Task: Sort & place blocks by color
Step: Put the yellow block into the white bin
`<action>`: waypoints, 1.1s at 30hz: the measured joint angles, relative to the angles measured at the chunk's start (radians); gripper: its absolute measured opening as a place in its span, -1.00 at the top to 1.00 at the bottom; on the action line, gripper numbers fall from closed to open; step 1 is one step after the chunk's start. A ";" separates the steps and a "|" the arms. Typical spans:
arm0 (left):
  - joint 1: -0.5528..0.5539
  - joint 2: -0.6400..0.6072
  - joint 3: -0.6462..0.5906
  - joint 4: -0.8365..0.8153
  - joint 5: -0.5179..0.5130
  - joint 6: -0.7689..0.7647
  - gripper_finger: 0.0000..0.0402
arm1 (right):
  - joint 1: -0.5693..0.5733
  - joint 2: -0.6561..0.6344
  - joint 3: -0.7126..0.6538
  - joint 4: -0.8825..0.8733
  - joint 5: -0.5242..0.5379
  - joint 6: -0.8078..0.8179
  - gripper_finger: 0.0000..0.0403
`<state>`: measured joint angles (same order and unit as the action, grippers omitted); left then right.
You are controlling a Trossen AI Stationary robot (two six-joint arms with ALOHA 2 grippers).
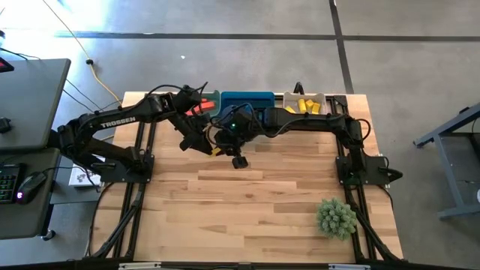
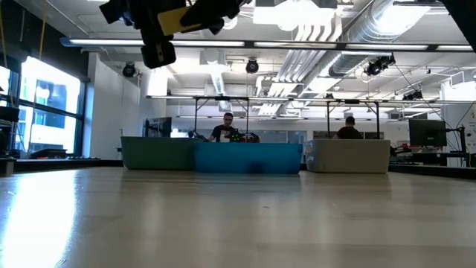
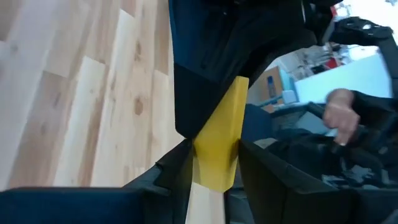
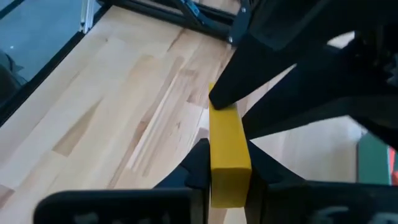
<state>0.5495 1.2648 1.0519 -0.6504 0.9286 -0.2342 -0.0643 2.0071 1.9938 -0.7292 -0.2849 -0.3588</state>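
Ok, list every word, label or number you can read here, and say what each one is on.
"TROSSEN": white letters on the left arm, high view.
Nothing else reads. The yellow bar held between both hands is plain, and so are the bins. Any signs in the room behind are too small to read.

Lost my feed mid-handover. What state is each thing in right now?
yellow bar: in the air, clamped at both ends
left gripper: shut on the bar
right gripper: shut on the bar
yellow bin: holds yellow blocks
green plant ball: resting on table
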 joint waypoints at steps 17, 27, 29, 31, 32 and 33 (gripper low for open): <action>0.073 0.000 0.000 0.025 -0.264 0.002 0.42 | -0.046 0.000 0.000 -0.306 0.311 0.045 0.85; 0.125 0.000 0.000 0.082 -0.391 0.002 0.41 | -0.189 0.000 0.000 -0.496 0.463 0.104 0.85; 0.134 0.000 0.000 0.096 -0.391 0.002 0.41 | -0.225 0.000 0.000 -0.535 0.487 0.129 0.85; 0.144 0.000 0.000 0.118 -0.391 0.002 0.41 | -0.262 0.000 0.000 -0.573 0.506 0.151 0.85; 0.148 0.000 0.000 0.128 -0.392 0.001 0.41 | -0.281 0.000 0.000 -0.587 0.519 0.164 0.85; 0.153 0.000 0.000 0.140 -0.391 0.002 0.41 | -0.299 0.000 0.000 -0.601 0.526 0.177 0.85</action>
<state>0.7023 1.2652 1.0519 -0.5103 0.5371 -0.2326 -0.3633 2.0071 1.9942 -1.3303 0.2408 -0.1821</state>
